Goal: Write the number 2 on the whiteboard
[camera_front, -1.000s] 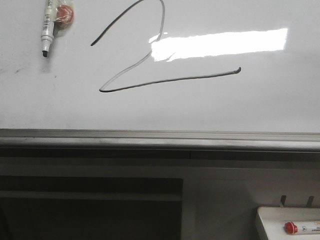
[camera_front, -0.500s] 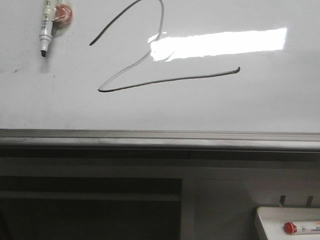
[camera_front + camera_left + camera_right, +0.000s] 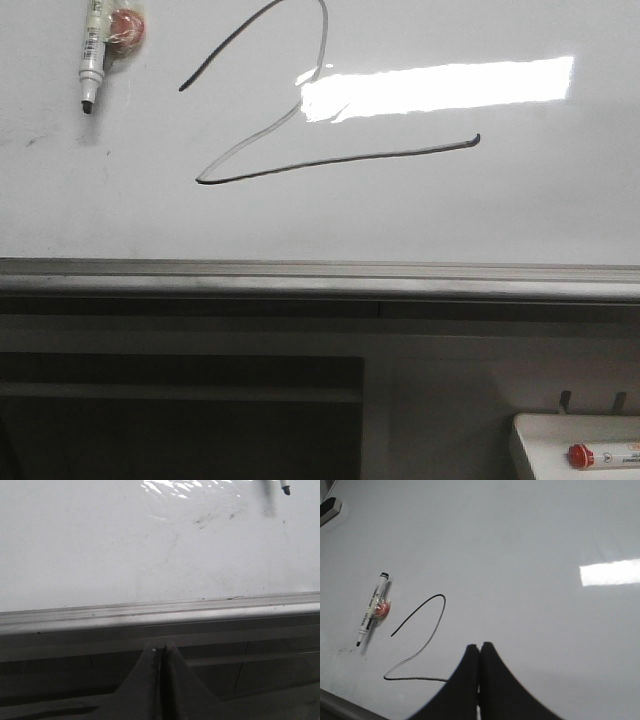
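The number 2 [image 3: 300, 130] is drawn in a thin dark line on the whiteboard [image 3: 480, 220], with a curved top, a faint diagonal and a long slanted base stroke. It also shows in the right wrist view [image 3: 422, 640], partly hidden behind my fingers. A black-tipped marker [image 3: 93, 55] with a red-and-white blob beside it lies on the board left of the 2, uncapped; it also shows in the right wrist view [image 3: 370, 616]. My right gripper [image 3: 480, 647] is shut and empty over the board. My left gripper [image 3: 160, 650] is shut and empty below the board's grey rail [image 3: 150, 617]. Neither gripper shows in the front view.
A small white tray [image 3: 575, 445] with a red-capped marker [image 3: 600, 457] sits at the lower right below the rail. Faint dark smudges [image 3: 35, 142] mark the board at left. A bright light reflection [image 3: 440, 85] lies across the board. A dark recess [image 3: 180, 420] opens under the rail.
The marker on the board and the whole view shift very slightly between one second ago and now; since half a second ago nothing has visibly moved.
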Controlling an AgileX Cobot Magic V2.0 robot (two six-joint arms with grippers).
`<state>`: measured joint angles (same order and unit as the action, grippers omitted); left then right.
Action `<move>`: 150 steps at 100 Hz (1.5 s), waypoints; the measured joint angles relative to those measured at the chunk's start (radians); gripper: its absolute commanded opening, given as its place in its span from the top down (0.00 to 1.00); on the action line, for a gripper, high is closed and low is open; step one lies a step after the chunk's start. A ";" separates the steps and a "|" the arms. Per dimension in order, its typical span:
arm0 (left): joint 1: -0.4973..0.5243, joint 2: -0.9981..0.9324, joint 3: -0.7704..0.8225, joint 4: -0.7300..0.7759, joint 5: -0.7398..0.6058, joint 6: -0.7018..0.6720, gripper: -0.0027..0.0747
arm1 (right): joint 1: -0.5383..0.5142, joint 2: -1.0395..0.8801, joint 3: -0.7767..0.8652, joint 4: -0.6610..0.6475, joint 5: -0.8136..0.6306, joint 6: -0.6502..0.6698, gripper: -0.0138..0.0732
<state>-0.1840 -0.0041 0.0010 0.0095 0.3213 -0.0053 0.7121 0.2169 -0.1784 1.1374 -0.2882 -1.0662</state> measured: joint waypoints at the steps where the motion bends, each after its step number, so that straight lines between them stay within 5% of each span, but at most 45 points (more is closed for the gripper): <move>1: 0.000 0.000 0.000 0.000 0.000 0.000 0.99 | 0.000 0.000 0.000 0.000 0.000 0.000 0.92; 29: 0.000 0.000 0.000 0.000 0.000 0.000 0.99 | 0.000 -0.002 0.027 -0.016 0.000 0.000 0.92; 44: 0.000 0.000 0.000 0.000 0.000 0.000 0.99 | -0.002 -0.004 0.112 -0.245 -0.018 0.035 0.92; 68: 0.000 0.000 0.000 0.000 0.000 0.000 0.99 | -0.151 -0.030 0.193 -0.641 0.010 0.618 0.92; 96: 0.000 0.000 0.000 0.000 0.000 0.000 0.99 | -0.375 -0.216 0.193 -1.175 0.383 1.098 0.93; 115: 0.000 0.000 0.000 0.000 0.000 0.000 0.99 | -0.384 -0.227 0.193 -1.227 0.600 1.217 0.92; 150: 0.000 0.000 0.000 0.000 0.000 0.000 0.99 | -0.384 -0.227 0.193 -1.218 0.606 1.231 0.92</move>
<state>-0.1840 -0.0041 0.0010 0.0095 0.3213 -0.0053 0.3285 -0.0097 0.0144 -0.0808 0.3178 0.1649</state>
